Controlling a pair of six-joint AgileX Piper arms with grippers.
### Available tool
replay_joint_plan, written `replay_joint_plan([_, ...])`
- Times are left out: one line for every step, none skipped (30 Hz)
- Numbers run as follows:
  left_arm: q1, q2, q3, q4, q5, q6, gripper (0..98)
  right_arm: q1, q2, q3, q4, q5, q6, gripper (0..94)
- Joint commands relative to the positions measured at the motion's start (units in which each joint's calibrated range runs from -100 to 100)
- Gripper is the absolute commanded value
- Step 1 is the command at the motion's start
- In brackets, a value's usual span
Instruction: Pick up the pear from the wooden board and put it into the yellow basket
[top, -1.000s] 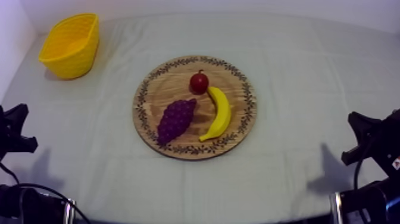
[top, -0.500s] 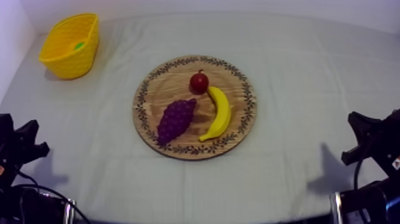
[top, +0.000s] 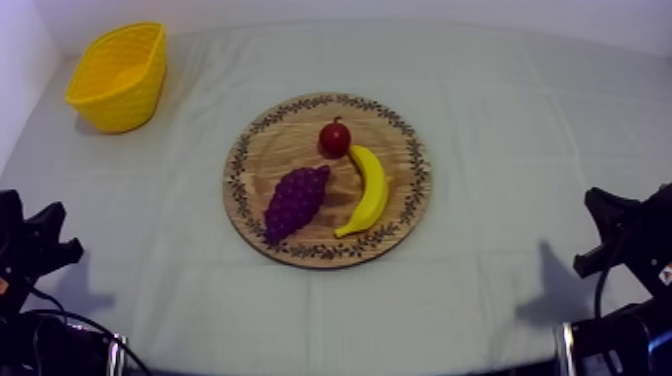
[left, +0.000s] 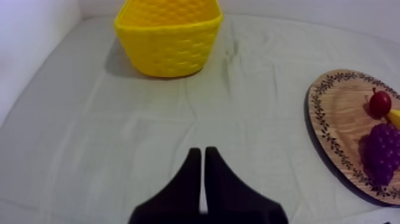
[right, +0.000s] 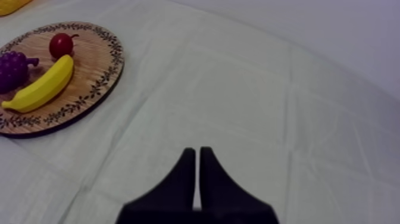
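The wooden board (top: 290, 150), mid-frame in the top view, carries a bunch of grapes (top: 295, 200), a banana (top: 370, 190) and a small red fruit (top: 334, 138), but no pear, so I judge the task done or nearly so. The pear most likely lies inside the yellow basket (top: 118, 95) at the upper left (its wall hides the inside, so I cannot tell its place or look for sure). The left tool (left: 199, 150) and right tool (right: 197, 150) are both clenched on nothing over the bare counter (top: 500, 120).

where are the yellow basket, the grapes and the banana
yellow basket (top: 130, 100): top view, on its near wall
bunch of grapes (top: 295, 200): top view, middle of the bunch
banana (top: 374, 188): top view, middle of its curve
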Motion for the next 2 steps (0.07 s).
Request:
replay_joint_plan([0.0,0.0,0.0,-0.02,0.0,0.0,0.0,0.0,0.0,0.0,0.0,0.0,0.0,0.4])
replay_joint_plan([0.0,0.0,0.0,-0.02,0.0,0.0,0.0,0.0,0.0,0.0,0.0,0.0,0.0,0.4])
